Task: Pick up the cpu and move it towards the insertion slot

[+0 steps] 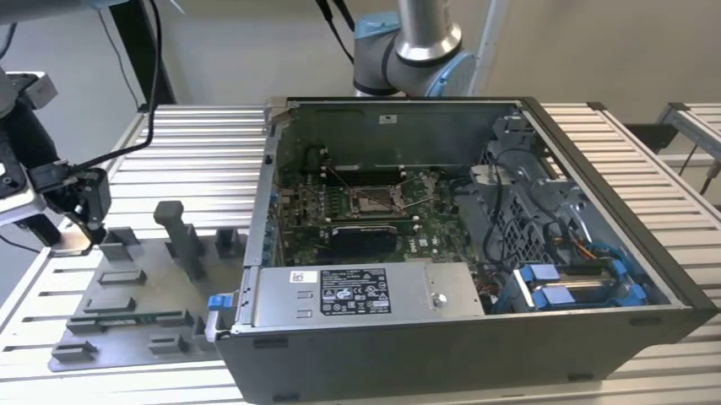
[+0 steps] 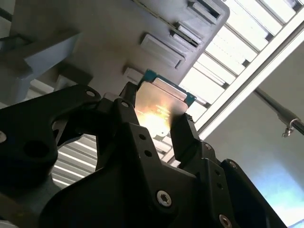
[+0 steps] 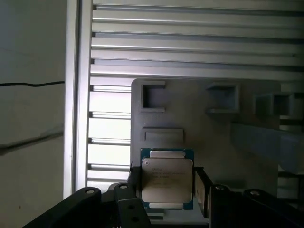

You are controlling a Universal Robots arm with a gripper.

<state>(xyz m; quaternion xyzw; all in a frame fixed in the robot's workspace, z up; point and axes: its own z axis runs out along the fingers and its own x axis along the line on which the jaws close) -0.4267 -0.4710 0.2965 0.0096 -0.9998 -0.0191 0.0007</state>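
case wall stands between pincer and insertion slot | slot open from above | grey post near pincer

Grey arm rising at the back, black gripper hanging low at the exterior view's left, its fingers pinching the chip by opposite edges.

Silvery cpu with teal-green edge (warm glare on top), black gripper, grey tray, green motherboard
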